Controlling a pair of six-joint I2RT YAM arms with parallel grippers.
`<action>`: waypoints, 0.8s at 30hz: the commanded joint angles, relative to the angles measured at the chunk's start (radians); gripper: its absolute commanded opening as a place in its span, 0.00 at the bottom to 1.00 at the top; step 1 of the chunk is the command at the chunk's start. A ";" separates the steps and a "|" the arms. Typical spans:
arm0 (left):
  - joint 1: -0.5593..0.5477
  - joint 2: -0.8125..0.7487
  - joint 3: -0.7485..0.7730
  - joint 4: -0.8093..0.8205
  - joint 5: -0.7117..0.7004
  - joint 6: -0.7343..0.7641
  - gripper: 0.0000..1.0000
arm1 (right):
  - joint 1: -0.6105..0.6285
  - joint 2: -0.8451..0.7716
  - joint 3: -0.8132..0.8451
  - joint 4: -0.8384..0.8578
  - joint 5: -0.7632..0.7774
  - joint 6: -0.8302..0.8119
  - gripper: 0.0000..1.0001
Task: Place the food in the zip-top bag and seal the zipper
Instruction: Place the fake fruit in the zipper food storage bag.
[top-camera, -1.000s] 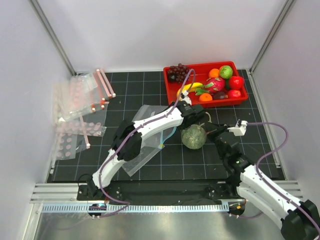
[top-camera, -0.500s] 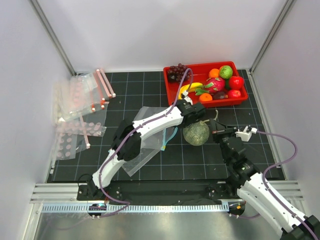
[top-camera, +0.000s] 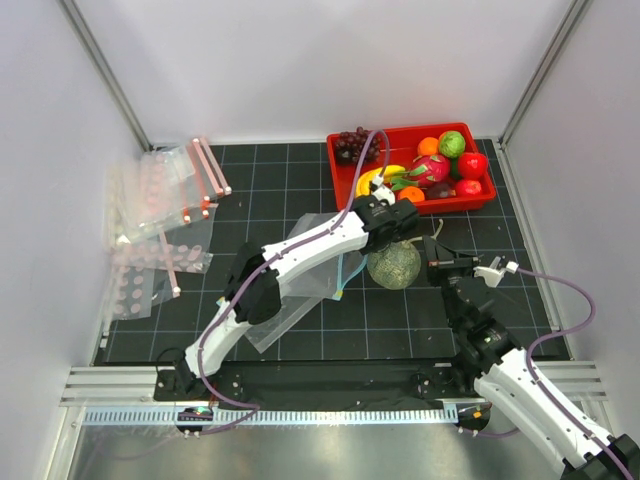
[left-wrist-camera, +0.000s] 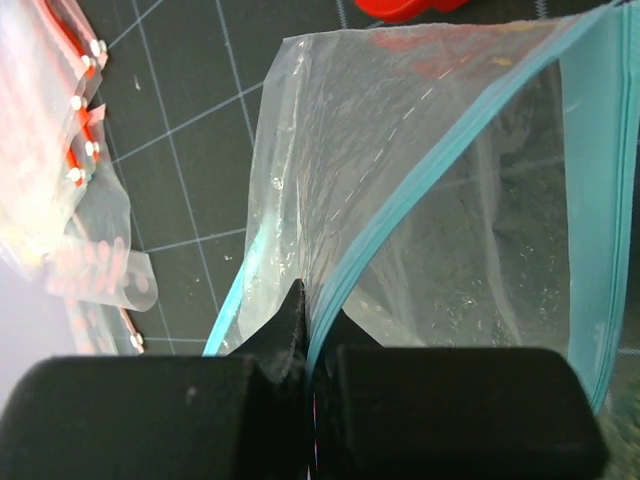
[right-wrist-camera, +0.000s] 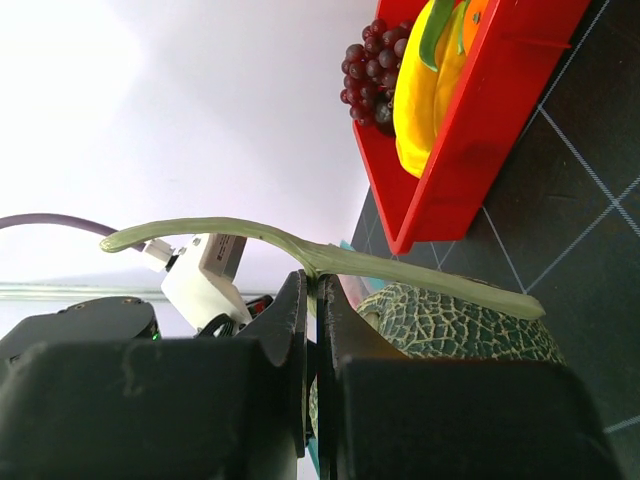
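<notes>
My left gripper (left-wrist-camera: 305, 315) sits nearer the far right of the tabletop than a second ago, now close to the near wall of the red tray (top-camera: 460, 207). The zip-top bag (top-camera: 310, 250) rides along with it: its clear body lies further right, and the teal zipper (top-camera: 343, 272) hangs just beside the melon (top-camera: 393, 265). The melon is a little closer to the far edge. My right gripper (right-wrist-camera: 315, 290), pinching the stem (right-wrist-camera: 420, 278), is rolled at the wrist, and that arm's elbow is folded in from the right edge.

Dull green netted melon (top-camera: 395, 267) hangs above mid-table, just right of clear plastic bag (left-wrist-camera: 380, 140), its teal-blue zipper (left-wrist-camera: 430, 190) parted.
</notes>
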 joint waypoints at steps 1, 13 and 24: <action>-0.026 -0.026 0.053 -0.093 0.017 -0.015 0.00 | -0.002 -0.009 0.006 0.092 0.040 0.041 0.01; -0.034 0.020 0.095 -0.096 0.003 -0.026 0.00 | -0.002 -0.050 0.032 0.051 0.051 0.042 0.01; -0.036 0.036 0.095 -0.087 0.015 -0.030 0.00 | -0.002 -0.049 0.045 0.054 0.051 0.045 0.01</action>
